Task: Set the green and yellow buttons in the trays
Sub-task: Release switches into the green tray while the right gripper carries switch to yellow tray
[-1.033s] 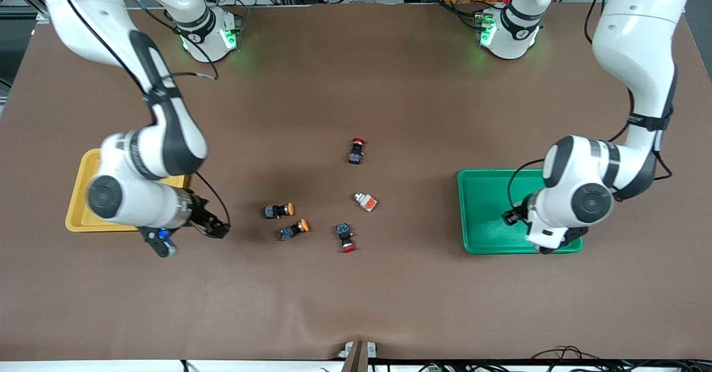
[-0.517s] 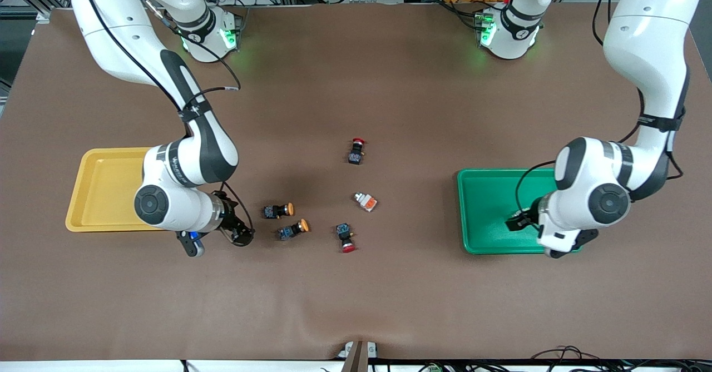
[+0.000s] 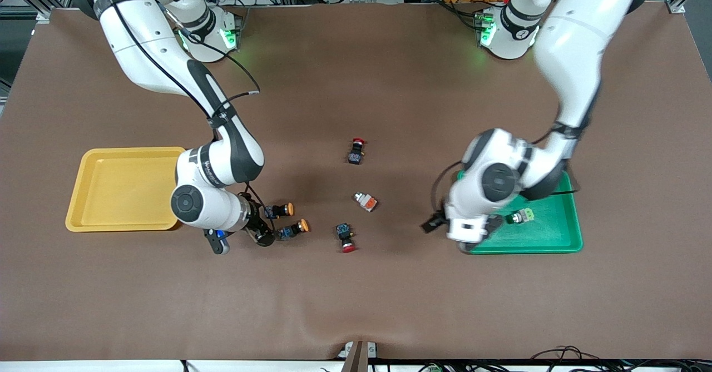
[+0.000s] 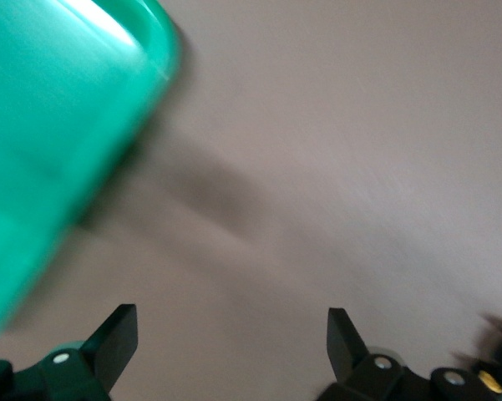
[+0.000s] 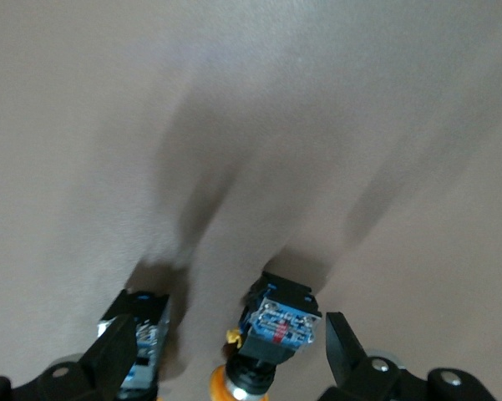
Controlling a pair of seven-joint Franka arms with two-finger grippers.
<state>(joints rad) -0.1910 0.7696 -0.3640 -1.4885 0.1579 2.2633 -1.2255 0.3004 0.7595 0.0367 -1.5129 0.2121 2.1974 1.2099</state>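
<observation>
The right gripper is held low over the brown surface, just beside the two round orange-yellow-capped switches; its fingers are spread apart and nothing is grasped; in the right wrist view one blue-black switch body is seen between the fingers, while the other is seen against one finger. The farther capped switch and the nearer capped switch lie on the surface, close together, between the yellow tray and the middle of the surface; the yellow tray is seen toward the right arm's end. The left gripper is held over the surface just off the green tray's edge; its fingers are spread wide and nothing is held. A pale grey switch with a green cap is seen lying in the green tray; a pale grey switch with an orange cap lies on the surface near the middle. Two red-capped black switches are also on the surface: one farther from the front camera, one nearer.
</observation>
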